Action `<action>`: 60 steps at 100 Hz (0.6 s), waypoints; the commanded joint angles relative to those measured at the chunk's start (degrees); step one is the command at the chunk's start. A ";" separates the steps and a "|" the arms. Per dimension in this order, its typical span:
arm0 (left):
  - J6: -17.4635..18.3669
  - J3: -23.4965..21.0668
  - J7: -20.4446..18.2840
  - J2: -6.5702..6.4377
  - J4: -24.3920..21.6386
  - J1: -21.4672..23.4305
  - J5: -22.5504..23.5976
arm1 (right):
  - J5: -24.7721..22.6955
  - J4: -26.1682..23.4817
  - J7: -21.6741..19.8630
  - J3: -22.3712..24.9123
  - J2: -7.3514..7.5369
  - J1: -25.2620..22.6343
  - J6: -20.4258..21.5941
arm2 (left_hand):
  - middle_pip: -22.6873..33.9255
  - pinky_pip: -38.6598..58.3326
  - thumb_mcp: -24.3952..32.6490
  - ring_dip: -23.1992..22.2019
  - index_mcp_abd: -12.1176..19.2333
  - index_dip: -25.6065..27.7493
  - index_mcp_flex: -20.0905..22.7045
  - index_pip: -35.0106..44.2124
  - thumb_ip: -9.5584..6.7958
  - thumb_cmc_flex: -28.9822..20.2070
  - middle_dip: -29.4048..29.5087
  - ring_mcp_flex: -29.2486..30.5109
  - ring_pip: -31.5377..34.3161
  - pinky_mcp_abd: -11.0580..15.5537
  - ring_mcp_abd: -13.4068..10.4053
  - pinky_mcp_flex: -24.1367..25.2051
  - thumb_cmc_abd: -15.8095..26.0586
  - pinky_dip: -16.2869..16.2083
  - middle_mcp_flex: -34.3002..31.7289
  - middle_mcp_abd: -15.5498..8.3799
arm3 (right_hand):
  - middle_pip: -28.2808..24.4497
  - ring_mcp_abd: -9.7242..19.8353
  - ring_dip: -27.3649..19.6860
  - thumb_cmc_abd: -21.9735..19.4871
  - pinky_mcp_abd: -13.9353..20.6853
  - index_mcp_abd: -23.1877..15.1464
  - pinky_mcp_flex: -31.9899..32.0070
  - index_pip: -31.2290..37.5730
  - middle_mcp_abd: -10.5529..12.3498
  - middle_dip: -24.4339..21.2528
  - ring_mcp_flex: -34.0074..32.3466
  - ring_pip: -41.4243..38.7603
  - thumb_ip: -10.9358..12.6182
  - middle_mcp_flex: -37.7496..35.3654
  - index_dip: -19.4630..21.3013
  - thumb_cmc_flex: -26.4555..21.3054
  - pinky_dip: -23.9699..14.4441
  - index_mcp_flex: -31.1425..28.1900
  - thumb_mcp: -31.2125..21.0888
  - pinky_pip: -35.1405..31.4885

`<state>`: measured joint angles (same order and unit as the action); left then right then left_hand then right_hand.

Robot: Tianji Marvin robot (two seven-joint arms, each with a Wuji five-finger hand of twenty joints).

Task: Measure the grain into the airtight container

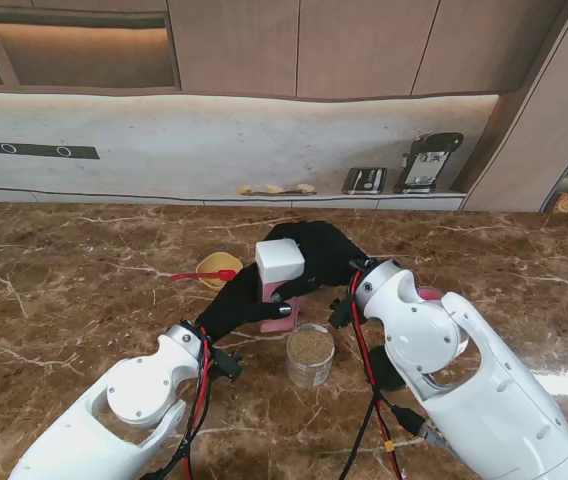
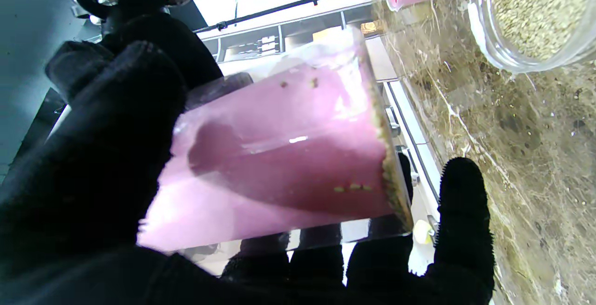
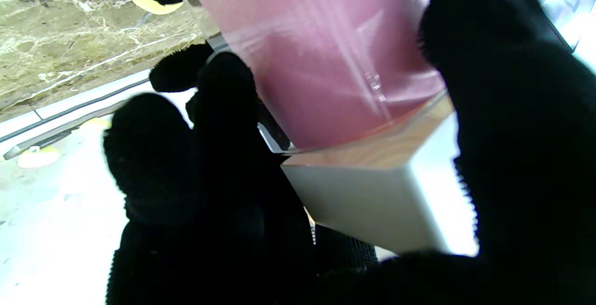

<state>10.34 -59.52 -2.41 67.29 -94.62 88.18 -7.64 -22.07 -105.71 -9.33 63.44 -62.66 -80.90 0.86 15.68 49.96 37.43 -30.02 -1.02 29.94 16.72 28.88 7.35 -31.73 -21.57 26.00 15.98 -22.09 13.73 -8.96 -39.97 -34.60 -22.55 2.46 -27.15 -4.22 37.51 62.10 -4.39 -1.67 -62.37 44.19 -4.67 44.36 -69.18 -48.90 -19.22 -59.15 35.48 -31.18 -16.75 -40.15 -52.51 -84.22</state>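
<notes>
While both hands (image 1: 264,295) grip the container (image 1: 279,285), table edges lie far.

A clear square airtight container (image 1: 278,300) with a pink interior and white lid (image 1: 280,261) is lifted above mid-table holding a thin layer of grain, while just beside it, nearer to me, sits a round clear jar of brown grain (image 1: 310,354), uncovered.

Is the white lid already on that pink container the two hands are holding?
Yes: the white lid sits on top of the pink container, gripped by the left hand and right hand.
</notes>
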 commanded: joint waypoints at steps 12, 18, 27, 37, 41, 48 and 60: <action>0.12 0.95 2.38 0.75 0.10 -0.12 0.63 | 1.01 0.74 0.19 -0.31 -0.56 -0.43 0.59 | 8.03 8.24 7.35 -10.31 4.28 8.12 2.83 10.65 -0.09 -3.96 -6.66 9.62 9.31 1.16 -0.11 -4.46 -2.40 -1.67 -10.24 -1.00 | -8.08 1.87 0.70 -11.00 6.45 -7.64 -0.62 10.25 5.92 4.14 -3.16 1.43 4.32 -7.39 1.62 -12.31 -1.47 -5.18 -13.26 -2.20; -0.52 1.00 2.91 0.84 -0.09 -0.15 1.19 | 1.12 0.79 0.17 -0.34 -0.56 -0.41 0.75 | 11.96 8.59 10.82 -14.99 3.84 9.79 4.06 12.91 -0.43 -5.85 -11.07 10.69 12.10 0.41 0.30 -3.85 -1.09 -2.55 -12.88 -0.30 | -8.06 1.86 0.70 -11.03 6.40 -7.69 -0.61 10.24 5.86 4.15 -3.15 1.43 4.30 -7.35 1.59 -12.27 -1.47 -5.13 -13.26 -2.19; -1.17 1.08 4.00 1.11 -0.10 -0.27 1.74 | 1.21 0.90 0.16 -0.32 -0.55 -0.35 1.20 | 17.34 8.98 16.39 -20.59 1.16 8.54 7.97 13.38 -0.32 -10.01 -20.46 14.33 15.40 0.51 0.23 -5.60 2.16 -2.86 -17.88 0.37 | -8.05 1.85 0.70 -11.01 6.39 -7.66 -0.57 10.29 5.97 4.16 -3.15 1.43 4.30 -7.36 1.57 -12.29 -1.46 -5.17 -13.30 -2.13; -1.56 1.09 4.38 1.21 0.07 -0.51 2.12 | 1.34 1.05 0.14 -0.29 -0.54 -0.27 1.74 | 9.90 9.77 10.74 -24.39 -4.24 -8.42 14.89 1.91 2.50 -19.54 -42.17 18.95 18.42 0.38 0.05 -7.71 3.25 -1.46 -29.57 0.11 | -8.05 1.84 0.70 -10.97 6.39 -7.71 -0.58 10.30 5.93 4.18 -3.14 1.43 4.30 -7.35 1.55 -12.33 -1.45 -5.16 -13.31 -2.10; -1.68 1.07 4.20 1.19 0.12 -0.60 1.99 | 1.40 1.09 0.01 -0.28 -0.50 -0.23 1.93 | 10.64 9.43 10.51 -25.71 -5.10 -11.19 17.30 -1.34 2.94 -20.37 -44.34 18.86 19.22 0.12 0.21 -7.28 4.74 -1.16 -29.59 0.54 | -8.02 1.84 0.69 -11.05 6.39 -7.71 -0.58 10.29 5.98 4.17 -3.12 1.44 4.31 -7.32 1.53 -12.31 -1.45 -5.14 -13.33 -2.09; -2.13 0.81 2.61 0.89 0.03 -0.69 0.95 | 1.46 1.12 -0.24 -0.25 -0.44 -0.22 2.19 | 12.55 8.37 8.39 -29.45 -2.76 -11.94 22.69 -1.42 3.37 -23.29 -50.32 16.02 20.48 0.18 0.79 -4.64 8.29 -1.15 -26.83 1.53 | -8.01 1.83 0.67 -11.09 6.34 -7.72 -0.53 10.22 6.01 4.17 -3.00 1.50 4.31 -7.32 1.48 -12.32 -1.43 -5.02 -13.32 -2.02; -1.94 0.65 1.55 0.76 0.17 -0.75 -0.25 | 1.39 0.97 -0.88 0.02 -0.25 -0.38 2.47 | 14.30 8.43 4.62 -34.27 7.81 -3.67 32.81 19.17 4.10 -26.94 -57.21 10.00 20.50 0.30 0.40 -3.17 13.04 -2.59 -21.90 -0.07 | -7.93 1.66 0.64 -11.37 5.83 -7.78 -0.17 9.98 6.22 4.33 -2.28 1.77 4.37 -6.85 1.43 -12.32 -1.14 -4.74 -13.33 -1.29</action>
<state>8.45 -59.19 -1.13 68.09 -94.50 87.44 -7.99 -21.02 -104.54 -8.85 63.45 -62.88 -80.81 3.11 20.99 57.32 36.56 -60.81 -5.54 21.42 34.90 32.28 9.03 -43.82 -71.90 37.37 29.64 -21.58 18.75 -12.92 -44.98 -36.06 -44.38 5.72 -26.94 -4.17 37.56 61.62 -4.39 -1.04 -62.56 44.19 -5.64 44.36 -69.71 -48.85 -19.27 -59.36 34.63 -31.77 -16.75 -40.05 -52.48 -84.24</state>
